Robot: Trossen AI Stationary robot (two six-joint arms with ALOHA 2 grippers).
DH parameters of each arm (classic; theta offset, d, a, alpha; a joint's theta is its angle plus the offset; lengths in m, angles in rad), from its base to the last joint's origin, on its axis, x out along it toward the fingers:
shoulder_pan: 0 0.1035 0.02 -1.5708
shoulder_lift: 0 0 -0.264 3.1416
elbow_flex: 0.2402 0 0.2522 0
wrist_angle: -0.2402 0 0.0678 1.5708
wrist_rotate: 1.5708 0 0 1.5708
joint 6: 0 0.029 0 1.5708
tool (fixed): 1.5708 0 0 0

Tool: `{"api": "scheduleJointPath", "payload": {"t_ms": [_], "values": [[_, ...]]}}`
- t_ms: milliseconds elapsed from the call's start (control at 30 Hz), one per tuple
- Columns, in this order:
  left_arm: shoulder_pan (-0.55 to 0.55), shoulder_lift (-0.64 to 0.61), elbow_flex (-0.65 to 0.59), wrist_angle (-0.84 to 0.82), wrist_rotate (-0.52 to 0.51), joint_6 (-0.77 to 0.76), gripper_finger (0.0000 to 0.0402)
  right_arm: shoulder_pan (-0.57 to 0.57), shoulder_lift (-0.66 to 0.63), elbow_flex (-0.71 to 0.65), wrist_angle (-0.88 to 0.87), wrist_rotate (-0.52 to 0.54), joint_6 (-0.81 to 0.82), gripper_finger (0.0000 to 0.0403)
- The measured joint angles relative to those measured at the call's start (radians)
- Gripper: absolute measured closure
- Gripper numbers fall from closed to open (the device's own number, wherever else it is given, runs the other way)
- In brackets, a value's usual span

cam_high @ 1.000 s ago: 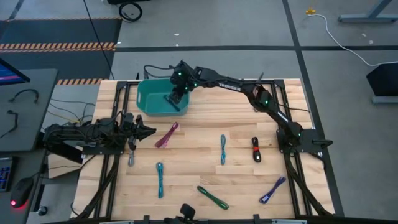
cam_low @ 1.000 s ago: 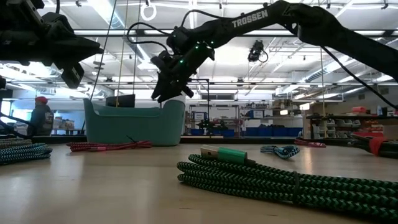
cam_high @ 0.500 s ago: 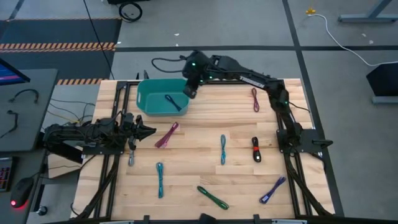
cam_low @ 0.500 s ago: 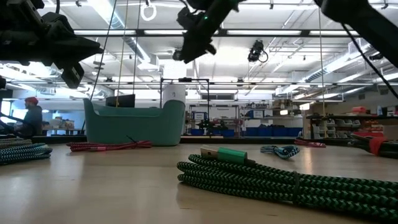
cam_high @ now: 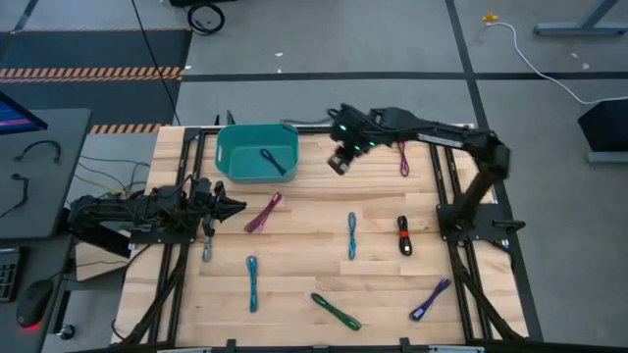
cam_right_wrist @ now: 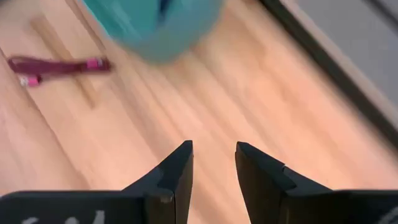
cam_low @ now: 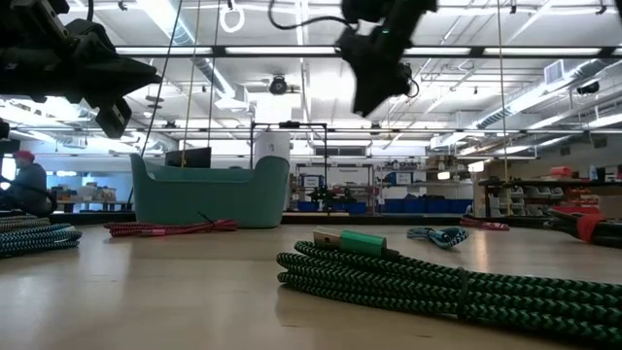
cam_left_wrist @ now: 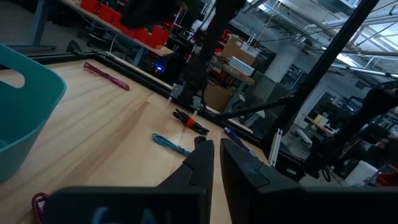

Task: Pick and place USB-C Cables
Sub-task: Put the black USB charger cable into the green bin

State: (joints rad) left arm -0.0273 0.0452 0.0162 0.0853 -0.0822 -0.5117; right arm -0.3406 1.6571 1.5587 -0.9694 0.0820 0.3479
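Right claw (cam_high: pixel 340 162) hangs spread and empty above the table (cam_high: pixel 314 284), beside the teal bin (cam_high: pixel 257 152) holding one cable (cam_high: pixel 273 161). Other USB-C cables (cam_high: pixel 351 235) lie scattered. Left claw (cam_high: pixel 234 206) waits, pressed together.

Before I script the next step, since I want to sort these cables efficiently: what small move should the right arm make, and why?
Probably swing the right gripper toward the magenta cable at the back of the table. That gripper is open, empty and raised off the wood beside the teal bin, which already holds one cable, and the magenta cable lies closest to it.
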Motion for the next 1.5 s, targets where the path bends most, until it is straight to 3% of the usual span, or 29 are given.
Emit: {"api": "scheduleJointPath", "payload": {"t_ms": [133, 367, 567, 867, 1033, 1267, 1400, 1500], "values": [[0.0, 0.0, 0.0, 0.0, 0.0, 0.0, 0.0362, 0.028, -0.129, -0.208, -0.035, -0.025, 0.206, 0.0277], [0.0, 0.0, 0.0, 0.0, 0.0, 0.0, 0.0367, 0.065, -0.279, -0.496, -0.077, -0.285, 0.482, 0.0275], [0.0, 0.0, 0.0, 0.0, 0.0, 0.0, 0.0367, 0.136, -0.32, -0.684, -0.082, -0.407, 0.656, 0.0262], [0.0, 0.0, 0.0, 0.0, 0.0, 0.0, 0.0363, 0.26, -0.318, -0.786, -0.073, -0.419, 0.835, 0.0172], [0.0, 0.0, 0.0, 0.039, -0.066, 0.0, 0.0369, 0.285, -0.317, -0.886, 0.023, -0.371, 0.896, 0.0155], [0.0, 0.0, 0.0, 0.069, -0.101, 0.0, 0.0363, 0.288, -0.317, -0.997, 0.202, -0.254, 0.996, 0.0189], [0.0, 0.0, 0.0, 0.17, -0.1, -0.022, 0.0361, 0.288, -0.323, -1.037, 0.258, -0.246, 0.995, 0.0243], [0.0, 0.0, 0.0, 0.307, -0.104, -0.147, 0.0362, 0.288, -0.322, -1.037, 0.26, -0.234, 0.954, 0.0297]]}}
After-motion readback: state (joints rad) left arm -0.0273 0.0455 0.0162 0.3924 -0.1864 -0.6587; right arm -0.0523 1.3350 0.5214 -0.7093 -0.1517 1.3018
